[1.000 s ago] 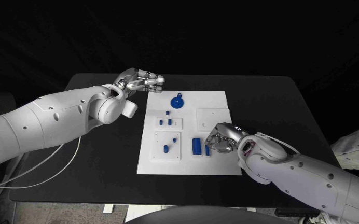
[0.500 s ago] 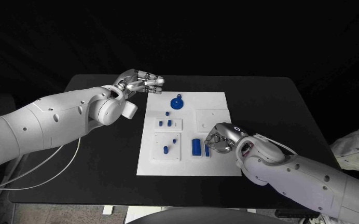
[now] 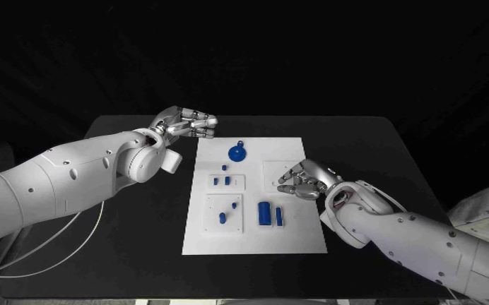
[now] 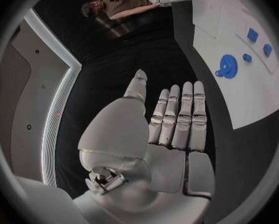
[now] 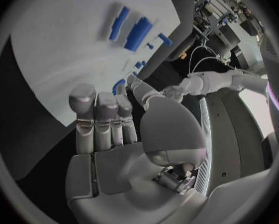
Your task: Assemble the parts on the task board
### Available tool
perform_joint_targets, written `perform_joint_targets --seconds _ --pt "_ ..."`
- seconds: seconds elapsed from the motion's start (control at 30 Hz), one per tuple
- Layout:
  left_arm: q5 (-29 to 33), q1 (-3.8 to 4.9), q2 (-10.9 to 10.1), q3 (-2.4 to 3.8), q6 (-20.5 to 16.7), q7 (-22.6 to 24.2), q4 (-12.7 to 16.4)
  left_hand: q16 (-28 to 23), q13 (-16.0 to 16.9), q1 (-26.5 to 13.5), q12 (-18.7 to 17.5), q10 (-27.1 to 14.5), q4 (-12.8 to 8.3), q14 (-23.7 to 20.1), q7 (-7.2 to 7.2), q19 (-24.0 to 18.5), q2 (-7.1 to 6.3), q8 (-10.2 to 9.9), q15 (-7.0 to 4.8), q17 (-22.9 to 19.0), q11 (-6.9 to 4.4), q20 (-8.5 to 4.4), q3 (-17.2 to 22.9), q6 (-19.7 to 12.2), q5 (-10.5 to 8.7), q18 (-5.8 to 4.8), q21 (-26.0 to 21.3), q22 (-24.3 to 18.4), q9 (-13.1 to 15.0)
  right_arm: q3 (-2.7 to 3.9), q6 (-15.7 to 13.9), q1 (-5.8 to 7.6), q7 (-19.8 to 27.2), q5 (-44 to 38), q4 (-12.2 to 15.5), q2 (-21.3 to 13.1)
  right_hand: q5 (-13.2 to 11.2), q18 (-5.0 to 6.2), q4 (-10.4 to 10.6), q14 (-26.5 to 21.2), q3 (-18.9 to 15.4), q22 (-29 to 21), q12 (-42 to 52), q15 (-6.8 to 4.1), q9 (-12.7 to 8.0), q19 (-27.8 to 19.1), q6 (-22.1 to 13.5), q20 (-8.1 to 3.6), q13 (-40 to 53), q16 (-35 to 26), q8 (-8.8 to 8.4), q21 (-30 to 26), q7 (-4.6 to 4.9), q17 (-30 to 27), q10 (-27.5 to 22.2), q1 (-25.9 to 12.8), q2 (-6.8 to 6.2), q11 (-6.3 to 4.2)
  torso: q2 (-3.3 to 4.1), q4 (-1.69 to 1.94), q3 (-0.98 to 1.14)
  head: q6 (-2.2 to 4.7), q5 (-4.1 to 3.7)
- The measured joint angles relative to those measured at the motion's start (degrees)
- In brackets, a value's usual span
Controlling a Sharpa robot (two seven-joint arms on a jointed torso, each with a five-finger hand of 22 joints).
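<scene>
The white task board (image 3: 301,238) lies in the middle of the black table. On it are a round blue part with a tab (image 3: 237,153), small blue pieces (image 3: 224,180) on a raised plate, two more (image 3: 228,211) on a lower plate, and a blue cylinder (image 3: 265,213) beside a thin blue bar (image 3: 279,214). My left hand (image 3: 189,123) hovers off the board's far left corner, fingers straight, holding nothing (image 4: 173,127). My right hand (image 3: 302,180) is above the board's right side, over a blank raised square, and also holds nothing (image 5: 111,129). The cylinder (image 5: 139,34) lies beyond its fingertips.
Bare black table (image 3: 387,150) surrounds the board on all sides. A white cable (image 3: 61,229) hangs under my left arm near the table's left edge.
The camera has shifted. My right hand has drawn away from the blue cylinder and bar toward the far side, uncovering the bar. My left hand keeps its place by the board's corner.
</scene>
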Motion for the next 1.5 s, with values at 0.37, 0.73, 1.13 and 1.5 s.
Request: perform_joint_targets --seconds 0.37,0.73,1.13,1.5 --pt "4.66 -0.03 3.11 0.0 -1.7 1.57 -6.0 0.0 0.0 1.05 0.0 -1.69 -0.63 0.2 -0.52 0.0 1.02 0.0 -0.56 0.0 -0.19 0.0 -0.17 0.43 0.0 0.04 0.07 -0.04 0.0 4.24 1.43 7.59 12.35 29.38 -19.19 6.1 7.59 0.91 -3.55 -9.69 -5.8 -21.78 -39.97 4.43 0.04 -12.53 -4.38 4.67 -41.38 -34.07 0.0 -39.75 2.53 -25.26 -6.59 0.45 4.84 3.25 -1.89 -0.34 -0.79 6.19 -0.68" --pt "11.05 0.01 6.04 0.07 -2.54 3.3 -11.43 0.0 0.0 0.95 0.0 -2.89 -1.19 -2.15 -1.26 -1.03 1.5 0.0 -0.51 -0.04 -0.4 1.03 -0.24 -0.02 0.0 0.05 -0.6 -0.4 0.0 5.82 10.31 10.59 19.25 49.59 -30.06 10.52 9.48 3.53 -4.01 -16.22 -5.88 -65.36 -53.29 11.35 -0.06 -23.22 -7.27 13.63 -66.83 -51.6 -0.17 -40.5 3.37 -57.19 -12.83 -1.5 6.54 8.96 -3.42 -0.07 -0.61 10.15 -0.59" --pt "11.25 -1.75 4.54 1.36 -4.71 3.34 -6.04 -2.92 -2.69 -33.2 -2.83 -46.95 0.01 -47.0 -6.81 -46.38 0.58 -2.91 -6.41 -3.1 -6.24 -5.0 5.55 -44.57 -7.42 -2.16 -5.27 -3.93 -2.91 2.44 8.62 11.49 19.81 51.89 -24.8 8.51 -5.17 -1.35 5.02 -59.13 -17.23 -73.51 -56.29 6.24 -2.99 -67.69 -52.4 7.66 -69.52 -54.69 -3.01 -43.45 -2.42 -60.26 -58.23 -43.77 6.12 3.01 -5.04 0.14 -0.01 9.14 -0.67" --pt "11.33 -7.44 -0.34 5.66 -18.57 6.04 12.97 -3.33 -3.15 -69.18 -3.11 -61.87 0.2 -62.08 -7.85 -56.64 0.29 -3.34 -7.56 -3.68 -7.37 -6.26 6.53 -56.5 -8.78 -2.55 -5.93 -4.58 -3.45 -8.02 -2.83 15.14 26.3 63.28 -5.13 2.01 -7.81 -2.23 6.75 -79.02 -19.27 -74.66 -56.67 5.2 -3.52 -81.33 -66.06 6.5 -70.02 -54.98 -3.52 -43.85 -3.55 -60.76 -73.25 -65.13 5.93 1.8 -7.5 0.48 0.9 7.99 -0.75"
